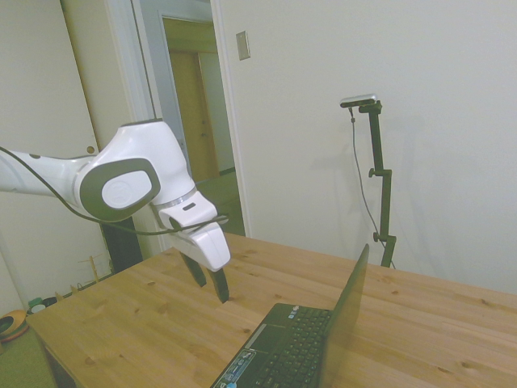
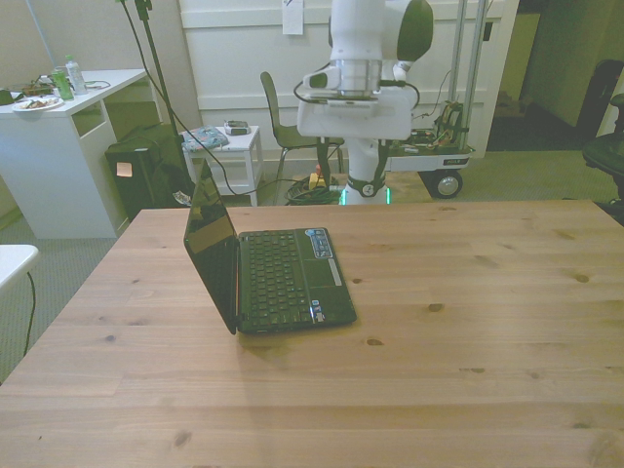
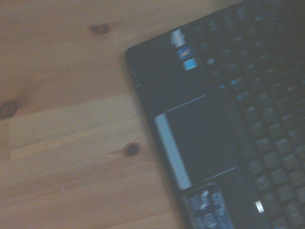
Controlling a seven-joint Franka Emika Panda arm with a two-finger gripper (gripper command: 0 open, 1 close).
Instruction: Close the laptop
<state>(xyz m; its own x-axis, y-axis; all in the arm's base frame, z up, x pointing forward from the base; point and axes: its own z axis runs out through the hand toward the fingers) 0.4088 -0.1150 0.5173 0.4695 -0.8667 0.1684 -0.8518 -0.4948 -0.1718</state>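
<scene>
the pale knotty pine table (image 2: 468, 322) fills a white-walled room with an open doorway (image 1: 198, 121) behind. on it, toward the front view's left, stands the thin matte black laptop (image 2: 273, 278), lid raised upright, keyboard and stickered palm rest showing. the white arm's two-finger gripper (image 1: 208, 280) hangs above the wood, just beside the palm-rest edge, touching nothing; its dark fingers (image 1: 220, 284) are fully parted and empty.

Beyond the wooden table (image 2: 487, 322), a chair (image 2: 292, 127) stands near a white desk (image 2: 68, 146).
</scene>
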